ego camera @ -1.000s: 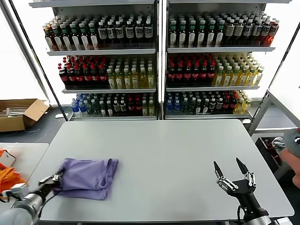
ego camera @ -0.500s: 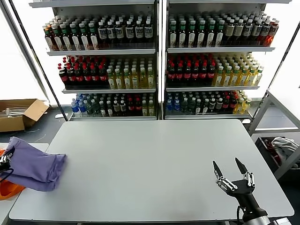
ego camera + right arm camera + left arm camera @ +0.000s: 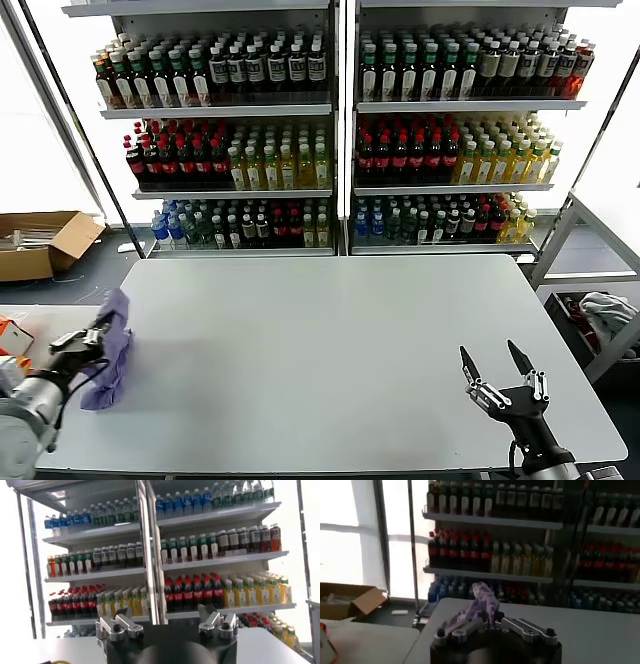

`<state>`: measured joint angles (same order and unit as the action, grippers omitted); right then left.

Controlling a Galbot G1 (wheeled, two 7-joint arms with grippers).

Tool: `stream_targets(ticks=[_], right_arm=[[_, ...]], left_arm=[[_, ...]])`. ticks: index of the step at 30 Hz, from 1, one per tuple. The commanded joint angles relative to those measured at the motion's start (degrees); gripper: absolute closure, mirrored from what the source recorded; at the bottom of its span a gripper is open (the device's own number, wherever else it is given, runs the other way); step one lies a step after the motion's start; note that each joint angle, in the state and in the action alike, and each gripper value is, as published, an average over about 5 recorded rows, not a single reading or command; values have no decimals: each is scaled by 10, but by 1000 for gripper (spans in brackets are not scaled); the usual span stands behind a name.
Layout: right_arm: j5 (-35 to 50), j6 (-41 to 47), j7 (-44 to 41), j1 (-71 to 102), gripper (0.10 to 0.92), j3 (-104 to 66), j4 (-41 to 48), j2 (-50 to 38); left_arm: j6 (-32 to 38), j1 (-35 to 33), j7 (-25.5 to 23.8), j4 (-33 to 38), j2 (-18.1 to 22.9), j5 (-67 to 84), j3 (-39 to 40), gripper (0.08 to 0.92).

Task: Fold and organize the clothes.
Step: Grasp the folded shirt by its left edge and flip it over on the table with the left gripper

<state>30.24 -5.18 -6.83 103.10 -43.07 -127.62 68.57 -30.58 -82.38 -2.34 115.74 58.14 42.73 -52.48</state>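
Note:
The lavender T-shirt [image 3: 112,350] hangs bunched from my left gripper [image 3: 98,335] at the table's left edge, its lower part draping toward the tabletop. The left gripper is shut on the shirt. In the left wrist view the fabric [image 3: 482,600] sticks out from between the closed fingers, with dark purple print showing. My right gripper [image 3: 497,362] is open and empty, fingers pointing forward, above the table's near right part. The right wrist view shows only its open finger bases and the shelves.
The grey table [image 3: 340,340] stands in front of drink shelves [image 3: 340,130]. A low white side table [image 3: 40,330] with an orange item [image 3: 8,330] is at the left. A cardboard box [image 3: 40,240] lies on the floor at far left.
My left gripper carried the shirt off to the left, then came back toward the table's left edge, with the shirt now bunched and hanging instead of spread. The right arm has barely moved.

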Motion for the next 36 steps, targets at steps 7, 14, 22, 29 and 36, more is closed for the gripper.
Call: stream_targets(ticks=[7, 14, 22, 29, 36], right_arm=[[-7, 5, 1, 0, 203, 15, 5, -2], [-21, 30, 12, -15, 203, 35, -5, -10], [-3, 87, 37, -50, 203, 75, -20, -32], [-1, 127, 62, -96, 203, 132, -21, -51], [22, 182, 106, -148, 203, 191, -10, -57]], left_arm=[[-24, 73, 81, -66, 137, -10, 335, 886], [-24, 94, 93, -120, 181, 4, 388, 886], [-11, 110, 114, -77, 199, 33, 393, 886], [5, 119, 121, -54, 203, 66, 384, 886], [20, 98, 98, 19, 189, 109, 335, 814]])
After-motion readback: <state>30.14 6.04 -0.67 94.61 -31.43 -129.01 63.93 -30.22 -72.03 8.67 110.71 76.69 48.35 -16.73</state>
